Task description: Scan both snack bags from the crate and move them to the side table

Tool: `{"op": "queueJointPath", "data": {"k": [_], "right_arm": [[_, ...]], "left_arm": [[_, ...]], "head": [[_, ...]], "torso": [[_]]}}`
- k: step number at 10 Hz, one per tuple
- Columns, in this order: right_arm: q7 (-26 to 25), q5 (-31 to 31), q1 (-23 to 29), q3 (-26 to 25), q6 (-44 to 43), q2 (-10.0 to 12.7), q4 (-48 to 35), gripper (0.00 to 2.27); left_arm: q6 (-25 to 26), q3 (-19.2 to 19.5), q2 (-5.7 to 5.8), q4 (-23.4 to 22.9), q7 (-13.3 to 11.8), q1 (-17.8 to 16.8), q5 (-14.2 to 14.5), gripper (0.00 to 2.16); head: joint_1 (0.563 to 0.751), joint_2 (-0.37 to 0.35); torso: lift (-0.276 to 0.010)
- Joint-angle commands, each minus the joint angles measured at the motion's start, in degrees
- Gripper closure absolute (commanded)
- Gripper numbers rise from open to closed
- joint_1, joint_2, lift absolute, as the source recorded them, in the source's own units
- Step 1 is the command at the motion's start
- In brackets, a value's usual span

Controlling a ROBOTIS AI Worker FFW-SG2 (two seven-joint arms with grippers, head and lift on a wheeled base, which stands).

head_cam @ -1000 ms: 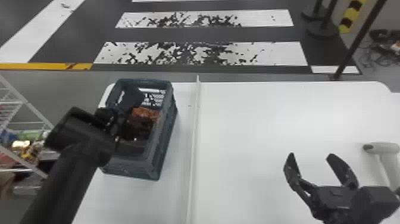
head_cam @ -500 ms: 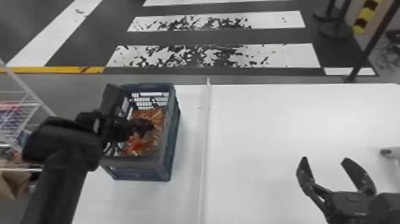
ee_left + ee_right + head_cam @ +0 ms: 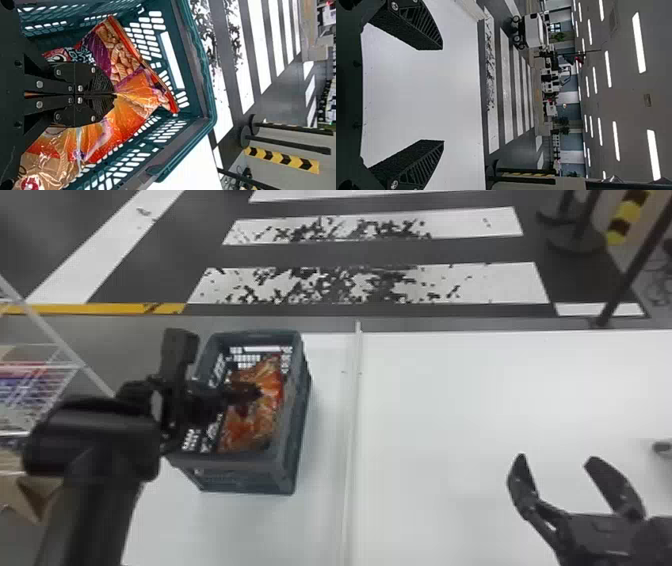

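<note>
1. Within the dark green crate, at the robot's left on the white table: a glossy snack bag, predominantly orange in the gripped region. The head view shows orange-red packaging spread along the interior beneath the left gripper.
2. Grip, left wrist view: the left gripper is clenched, its two flat black fingers together and film bunched at their tips. Creases radiate from the pinched point. The packaging lies inside the crate walls.
3. Packaging detail: a purple panel with pictures of ridged brown snack pieces borders a straight red sealed edge. Whether the purple and orange portions belong to one bag or two cannot be told.
4. Markings: pale stylized lettering occupies a dark area near the fingers; a red round emblem lies on the brownish film farther back.
5. Over the table's right-hand part: the right gripper, released, its fingers widely parted, with nothing between them.
6. Surroundings: a narrow pale strip divides the tabletop between crate and right gripper; a wire shelf stands beyond the crate's left side.
</note>
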Motion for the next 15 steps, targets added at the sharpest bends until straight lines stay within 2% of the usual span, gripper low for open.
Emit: {"op": "queueJointPath", "data": {"k": [1,3,5,7,11,13,15], "right_arm": [[0.0,0.01,0.0,0.0,0.0,0.08,0.0,0.09],[-0.08,0.01,0.0,0.09,0.0,0.17,0.0,0.09],[-0.08,0.01,-0.09,0.18,0.18,0.17,0.0,0.09],[-0.17,0.01,-0.09,0.18,0.35,0.17,-0.08,0.09],[-0.44,0.18,-0.09,0.35,0.53,0.34,-0.08,0.09],[-0.52,0.71,0.0,0.53,0.53,0.52,-0.35,0.09],[-0.61,0.89,0.18,0.62,0.53,0.69,-0.52,0.09]], "left_arm": [[0.33,1.93,-0.27,-2.6,-0.68,1.05,1.8,2.13],[0.5,3.08,-0.54,-4.8,-1.74,2.54,2.5,2.13],[0.5,4.66,-1.42,-7.26,-2.0,4.21,2.76,2.13],[1.38,6.24,-1.68,-10.25,-2.18,5.27,3.73,2.13],[3.32,9.58,-1.86,-15.35,-2.97,7.02,6.46,2.13],[4.72,10.99,-2.21,-18.07,-2.97,7.11,9.09,2.13],[7.01,11.08,-3.0,-21.5,-2.53,7.02,9.71,2.13]], "head": [[0.695,0.166],[0.695,0.166],[0.695,0.167],[0.695,0.171],[0.695,0.185],[0.695,0.188],[0.695,0.185]], "torso": [[-0.075],[-0.075],[-0.075],[-0.075],[-0.075],[-0.075],[-0.075]]}}
